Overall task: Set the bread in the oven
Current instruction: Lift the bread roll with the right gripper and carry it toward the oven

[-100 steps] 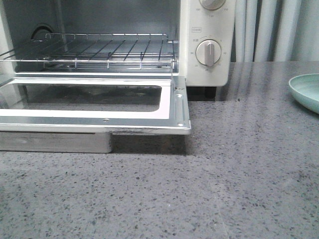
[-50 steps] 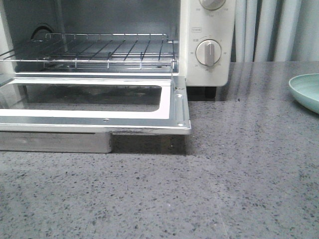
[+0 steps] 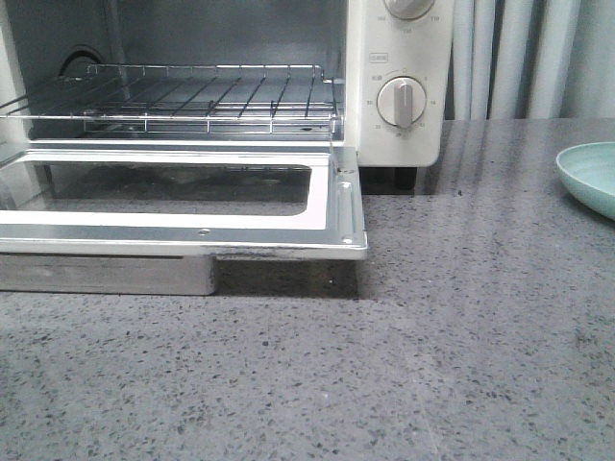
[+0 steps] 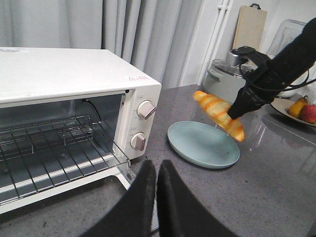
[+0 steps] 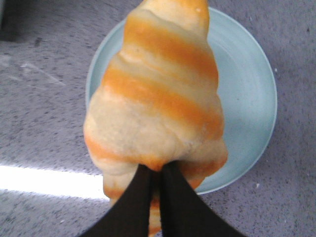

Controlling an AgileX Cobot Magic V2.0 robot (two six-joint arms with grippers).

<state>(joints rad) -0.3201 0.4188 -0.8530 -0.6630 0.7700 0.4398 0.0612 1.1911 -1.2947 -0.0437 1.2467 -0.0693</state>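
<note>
Carrying step: right gripper (image 5: 154, 173) clenched on bread (image 4: 219, 114), held above plate (image 4: 203, 144). Left gripper (image 4: 156, 170) closed, empty. Next: swing toward oven (image 4: 74, 113), onto rack (image 3: 192, 96).

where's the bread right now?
In the right gripper, the bread hangs above the blue plate, right of the open oven; absent from the front view.

I compare the front view with the two earlier pictures and I find no change. The oven (image 3: 288, 125) sits as it was, its door (image 3: 183, 206) down and flat, the rack (image 3: 173, 96) bare, and the plate (image 3: 588, 178) at the same table edge.
</note>
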